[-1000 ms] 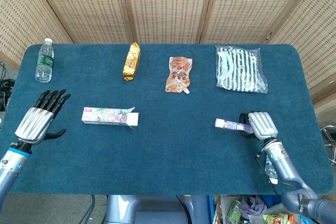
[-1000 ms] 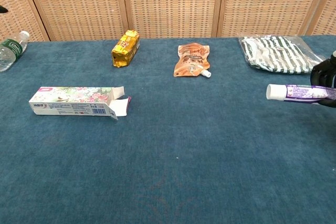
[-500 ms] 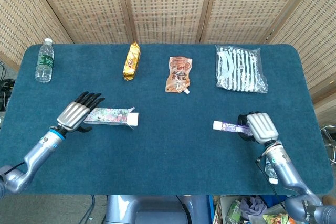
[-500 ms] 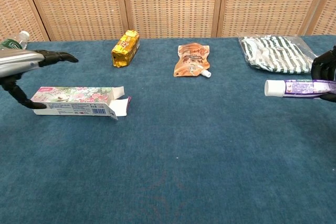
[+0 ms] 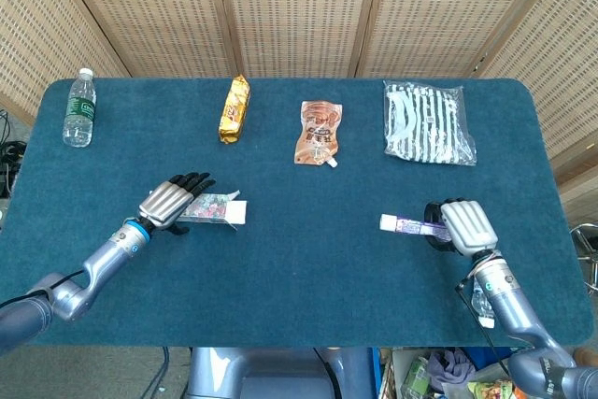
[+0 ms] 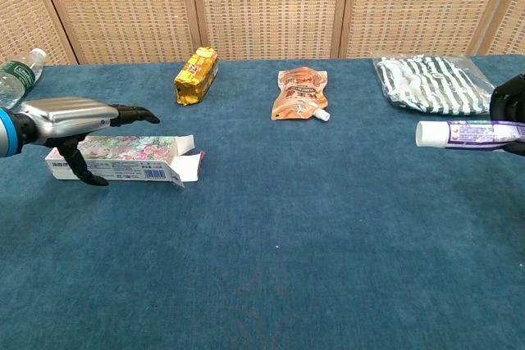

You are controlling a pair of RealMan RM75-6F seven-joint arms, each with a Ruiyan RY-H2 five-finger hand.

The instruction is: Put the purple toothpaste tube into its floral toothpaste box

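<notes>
The floral toothpaste box (image 5: pixel 213 209) (image 6: pixel 139 157) lies flat on the blue table, its open flap end pointing right. My left hand (image 5: pixel 172 202) (image 6: pixel 70 120) hovers over the box's left half with fingers spread above it and the thumb down at its near side; no grip on it shows. At the right, my right hand (image 5: pixel 462 227) (image 6: pixel 510 108) holds the purple toothpaste tube (image 5: pixel 407 224) (image 6: pixel 463 132) level above the table, white cap pointing left toward the box.
Along the back stand a water bottle (image 5: pixel 79 107), a yellow snack pack (image 5: pixel 234 108), an orange spout pouch (image 5: pixel 319 132) and a striped bag (image 5: pixel 427 122). Blue cloth table (image 5: pixel 308 268) lies between box and tube.
My left hand has swept right from the table's left edge to over the box. The right hand with the tube has barely shifted.
</notes>
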